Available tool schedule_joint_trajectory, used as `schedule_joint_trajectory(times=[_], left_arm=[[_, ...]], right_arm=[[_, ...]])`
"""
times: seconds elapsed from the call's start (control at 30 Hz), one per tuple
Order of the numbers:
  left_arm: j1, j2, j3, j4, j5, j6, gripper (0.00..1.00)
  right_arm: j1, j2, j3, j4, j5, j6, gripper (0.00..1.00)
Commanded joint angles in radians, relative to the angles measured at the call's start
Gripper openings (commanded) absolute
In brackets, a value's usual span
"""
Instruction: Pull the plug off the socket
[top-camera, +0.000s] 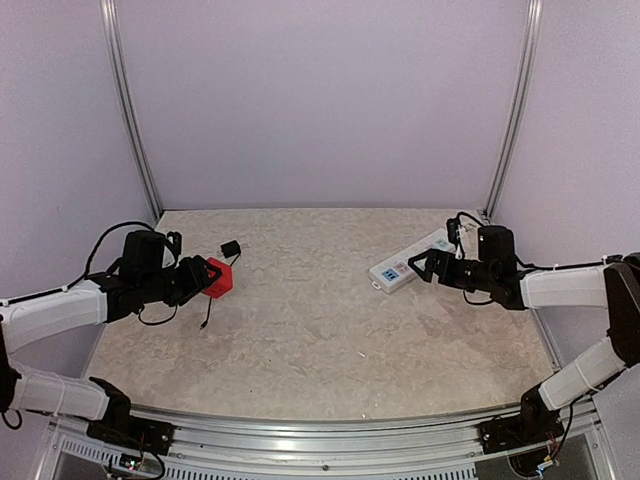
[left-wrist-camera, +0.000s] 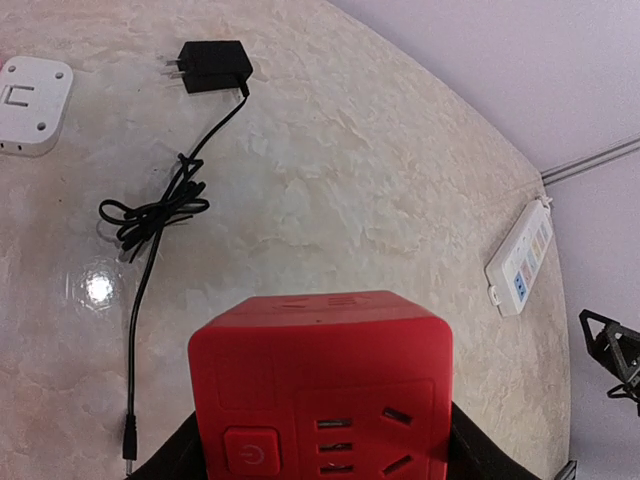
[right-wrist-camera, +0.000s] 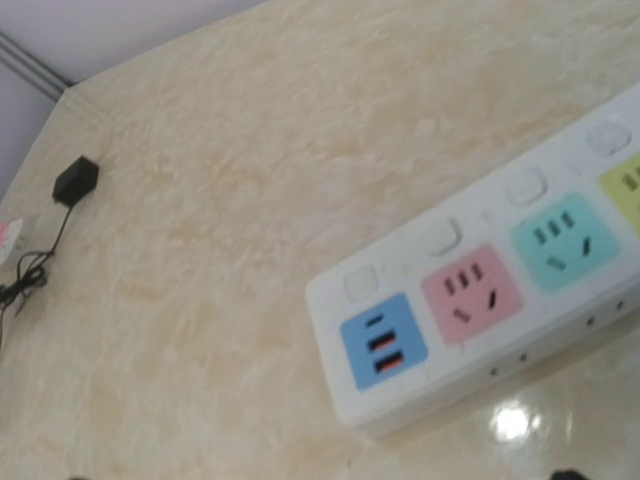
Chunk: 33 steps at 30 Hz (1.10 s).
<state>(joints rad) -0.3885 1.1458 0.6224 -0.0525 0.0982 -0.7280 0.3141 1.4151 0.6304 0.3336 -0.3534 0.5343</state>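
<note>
The tabletop (top-camera: 300, 330) is a pale beige, marble-patterned sheet, glossy enough to show small spots of lamp glare. Plain pale lilac walls (top-camera: 320, 100) close it in on three sides. Slim aluminium posts (top-camera: 130, 110) stand at the two back corners, and a metal rail (top-camera: 330, 425) runs along the near edge.

The socket (top-camera: 408, 262), a long white strip with blue, pink, green and yellow faces, lies flat at the right rear of the tabletop, angled toward the corner. No plug sits in the faces that show. The right gripper (top-camera: 418, 267) hangs over the strip's near end with its fingers spread wide and holds nothing.

On the left, the left gripper (top-camera: 213, 277) is clamped on the sides of a red cube socket (top-camera: 222, 280), its outlet face turned up. Just behind the cube, the black plug (left-wrist-camera: 215, 65) lies loose on the tabletop. Its thin cable (left-wrist-camera: 150, 215) is bunched into a tangle, and a small flat white square piece (left-wrist-camera: 30, 100) lies nearby.
</note>
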Motion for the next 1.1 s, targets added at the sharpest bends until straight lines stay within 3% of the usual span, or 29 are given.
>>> schedule_joint_trajectory(times=[0.0, 0.33, 0.53, 0.77, 0.83, 1.0, 1.07], left_arm=[[0.036, -0.058, -0.075, 0.068, 0.066, -0.078, 0.0], [0.3, -0.14, -0.212, 0.043, 0.24, -0.119, 0.03], [0.416, -0.096, -0.285, 0.182, 0.378, -0.162, 0.07], [0.425, -0.02, -0.312, 0.224, 0.402, -0.168, 0.17], [0.431, -0.011, -0.314, 0.223, 0.402, -0.163, 0.23], [0.458, 0.001, -0.317, 0.224, 0.42, -0.15, 0.55], [0.465, 0.011, -0.314, 0.215, 0.42, -0.144, 0.63]], right_arm=[[0.029, -0.01, -0.041, 0.06, -0.011, -0.004, 1.0], [0.046, 0.036, -0.075, 0.164, -0.069, 0.041, 1.0], [0.045, 0.046, -0.08, 0.17, -0.075, 0.044, 1.0], [0.045, 0.068, -0.08, 0.17, -0.072, 0.051, 1.0], [0.046, 0.073, -0.085, 0.176, -0.076, 0.054, 1.0], [0.045, 0.081, -0.093, 0.189, -0.073, 0.061, 1.0], [0.046, 0.086, -0.095, 0.194, -0.073, 0.065, 1.0]])
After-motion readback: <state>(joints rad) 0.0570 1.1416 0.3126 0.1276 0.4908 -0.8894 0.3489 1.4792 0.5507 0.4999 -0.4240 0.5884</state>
